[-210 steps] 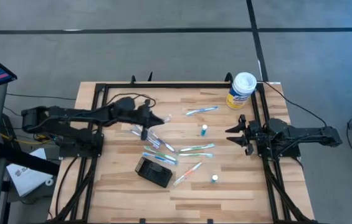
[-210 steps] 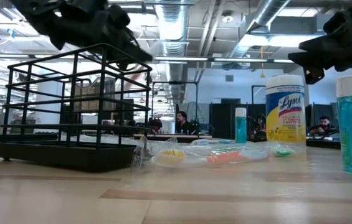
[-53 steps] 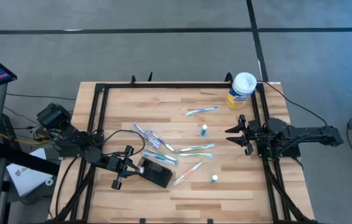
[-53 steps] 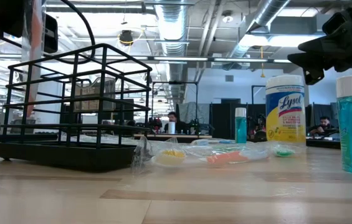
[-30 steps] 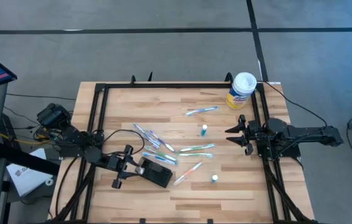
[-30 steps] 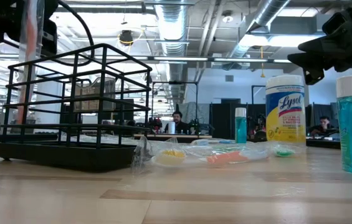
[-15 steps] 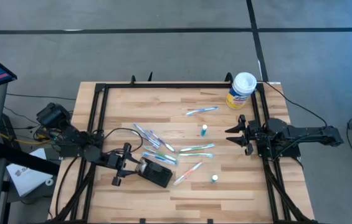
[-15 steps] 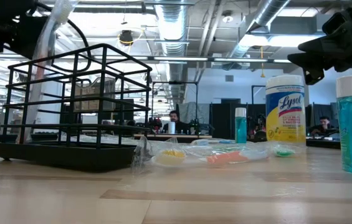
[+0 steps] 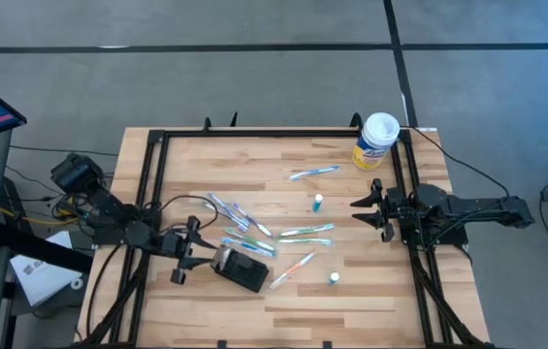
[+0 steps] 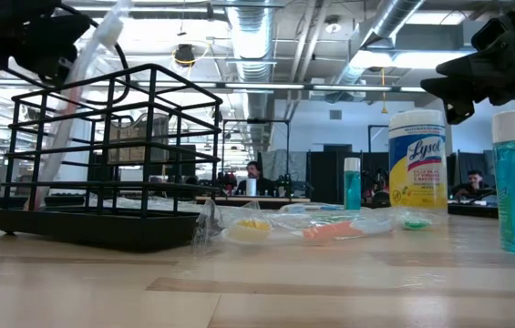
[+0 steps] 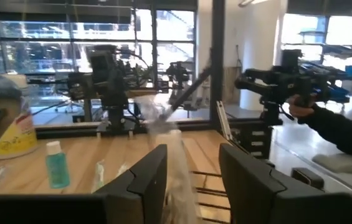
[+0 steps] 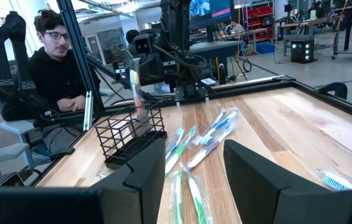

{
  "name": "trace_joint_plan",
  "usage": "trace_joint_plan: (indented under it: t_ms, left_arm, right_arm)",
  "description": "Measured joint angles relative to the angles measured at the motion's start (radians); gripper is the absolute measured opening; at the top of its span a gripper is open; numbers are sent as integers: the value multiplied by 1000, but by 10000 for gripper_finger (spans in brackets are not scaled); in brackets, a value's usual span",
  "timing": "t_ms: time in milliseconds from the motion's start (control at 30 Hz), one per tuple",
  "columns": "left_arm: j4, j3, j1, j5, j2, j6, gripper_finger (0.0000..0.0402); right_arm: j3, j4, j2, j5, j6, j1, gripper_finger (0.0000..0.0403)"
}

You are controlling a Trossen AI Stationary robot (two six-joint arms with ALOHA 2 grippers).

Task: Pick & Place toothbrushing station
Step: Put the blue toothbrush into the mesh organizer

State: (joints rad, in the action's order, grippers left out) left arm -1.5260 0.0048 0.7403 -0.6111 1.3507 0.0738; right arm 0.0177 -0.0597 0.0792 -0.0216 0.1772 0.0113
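Toothbrushing station [image 9: 240, 268], a black wire basket on a dark base, sits on the counter [image 9: 283, 291] toward its near-left part, with the left pincer [image 9: 184, 254] just beside its left end, jaws parted around a wrapped toothbrush [image 10: 84, 91] that leans tilted into the basket's open top (the low view shows it slanting across the wires). The likeliest fault, I judge, is the wrapper catching on a wire, so that backing away tips the brush out or any pull drags the light basket along. Loose wrapped toothbrushes [image 9: 254, 233] lie close on the station's far and right sides, so a shove that way would scatter them. Open wood lies toward the near edge and to the left, though the black frame rail [image 9: 147, 194] bounds that side. Well apart, the right pincer [image 9: 358, 207] waits with jaws parted and empty near the right rail, below the yellow-labelled canister [image 9: 374, 141].
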Motion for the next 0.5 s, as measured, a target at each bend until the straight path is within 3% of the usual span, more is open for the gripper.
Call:
trace_joint_plan:
  t_ms: [233,500]
  left_arm:
    - [0,0,0,-188,-39,18,120]
    - [1,0,-19,-279,-75,49,104]
  right_arm:
    - [0,0,0,0,0,0,154]
    - [0,0,0,13,34,0,154]
